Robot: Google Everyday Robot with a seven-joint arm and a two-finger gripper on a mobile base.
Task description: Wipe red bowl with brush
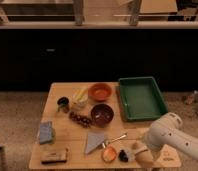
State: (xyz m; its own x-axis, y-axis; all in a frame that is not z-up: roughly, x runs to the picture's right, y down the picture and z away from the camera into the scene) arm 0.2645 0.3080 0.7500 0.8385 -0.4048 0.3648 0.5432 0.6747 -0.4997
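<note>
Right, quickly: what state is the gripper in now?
Gripper: low over the table's front edge, beside the brush; open.
</note>
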